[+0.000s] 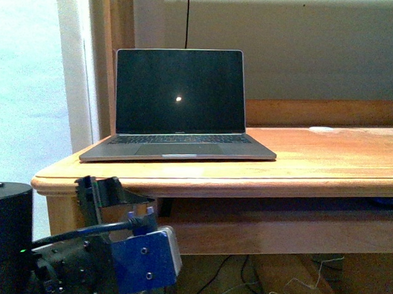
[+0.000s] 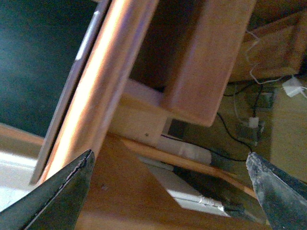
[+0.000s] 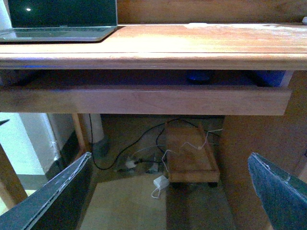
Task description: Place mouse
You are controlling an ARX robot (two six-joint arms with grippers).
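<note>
No dark grey mouse shows clearly in any view. In the right wrist view one dark blue rounded shape sits in the shadowed slot under the desk top; I cannot tell what it is. My left gripper (image 2: 168, 191) is open and empty, below the desk's front left edge; it shows in the front view (image 1: 111, 192) at the lower left. My right gripper (image 3: 168, 191) is open and empty, low in front of the desk, and is out of the front view.
An open laptop (image 1: 178, 107) with a dark screen stands on the left of the wooden desk (image 1: 325, 158). A small white thing (image 1: 322, 129) lies at the desk's back right. Under the desk are cables and a low wooden trolley (image 3: 189, 158).
</note>
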